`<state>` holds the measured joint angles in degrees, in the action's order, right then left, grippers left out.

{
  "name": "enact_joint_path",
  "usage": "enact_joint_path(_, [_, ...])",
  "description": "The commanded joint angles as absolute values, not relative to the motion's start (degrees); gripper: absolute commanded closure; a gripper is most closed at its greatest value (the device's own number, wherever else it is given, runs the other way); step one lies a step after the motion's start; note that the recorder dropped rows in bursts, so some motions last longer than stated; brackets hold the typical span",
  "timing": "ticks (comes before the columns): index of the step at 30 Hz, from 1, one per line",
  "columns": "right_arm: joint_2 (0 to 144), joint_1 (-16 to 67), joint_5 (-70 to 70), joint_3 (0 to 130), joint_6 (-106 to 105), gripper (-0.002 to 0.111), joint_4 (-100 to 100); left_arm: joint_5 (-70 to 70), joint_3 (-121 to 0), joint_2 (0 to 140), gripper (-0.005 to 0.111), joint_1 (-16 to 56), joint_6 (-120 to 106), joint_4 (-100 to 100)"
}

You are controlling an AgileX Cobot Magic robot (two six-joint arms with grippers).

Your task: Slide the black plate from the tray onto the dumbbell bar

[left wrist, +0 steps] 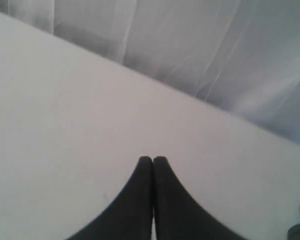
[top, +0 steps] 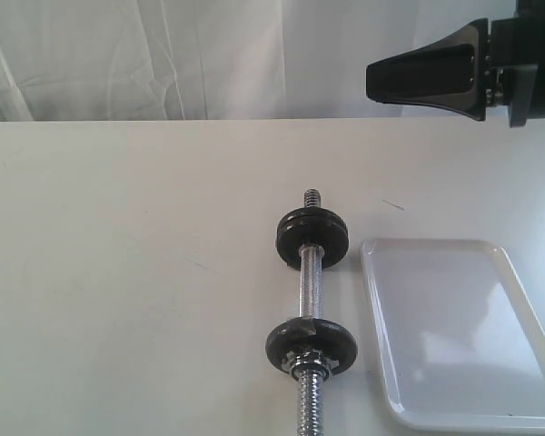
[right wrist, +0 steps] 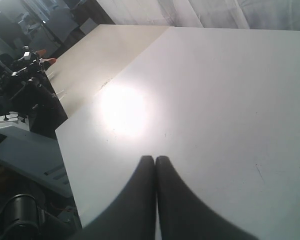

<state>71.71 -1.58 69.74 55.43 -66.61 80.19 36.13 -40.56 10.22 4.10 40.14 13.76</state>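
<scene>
**Sitting on the bar, next to the tray**

Two black plates are sitting on the far part of the dumbbell bar (top: 309, 289), and a third black plate (top: 310, 343) is sitting on the near part. The bar is lying on the white table (top: 118, 272), just beside the tray (top: 454, 336). The right claw (top: 371, 82) is hanging up high past the tray, fingers pressed together. The left claw (left wrist: 152, 160) is pressed together too, over the table.

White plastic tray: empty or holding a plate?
Empty. The shallow white rectangular plastic tray shows only bare glossy floor; all three round black cast-iron plates sit on the threaded chrome bar beside it.
</scene>
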Motion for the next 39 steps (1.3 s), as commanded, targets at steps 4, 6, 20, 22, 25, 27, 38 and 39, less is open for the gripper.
enact_joint_path(4, [71.4,-1.7,70.0,55.2,-66.9,0.108,80.3,10.3,-26.3,0.0,0.107,3.0,41.7,11.7])
enact_joint_path(6, [71.4,-1.7,70.0,55.2,-66.9,0.108,80.1,3.9,-21.5,0.0,0.107,2.8,43.6,11.0])
enact_joint_path(20, [71.5,-1.7,70.0,55.2,-66.9,0.108,80.3,-8.5,-4.6,1.5,0.107,2.8,42.6,2.1])
enact_joint_path(22, [71.5,-1.7,70.0,55.2,-66.9,0.108,80.3,-7.9,-1.1,0.0,0.107,2.7,17.4,-15.5])
enact_joint_path(25, [71.5,-1.7,70.0,55.2,-66.9,0.108,80.3,1.6,0.0,0.0,0.107,0.8,-6.0,-17.9])
enact_joint_path(27, [71.5,-1.7,70.0,55.2,-66.9,0.108,80.3,16.3,0.0,0.0,0.107,-0.2,-4.3,-7.8])
enact_joint_path(38, [71.5,-1.7,70.0,55.2,-66.9,0.108,80.3,15.7,0.0,0.0,0.107,-0.5,2.6,-6.6])
enact_joint_path(39, [71.5,-1.7,70.0,55.2,-66.9,0.108,80.3,15.1,0.0,0.0,0.107,-0.5,2.6,-6.6])
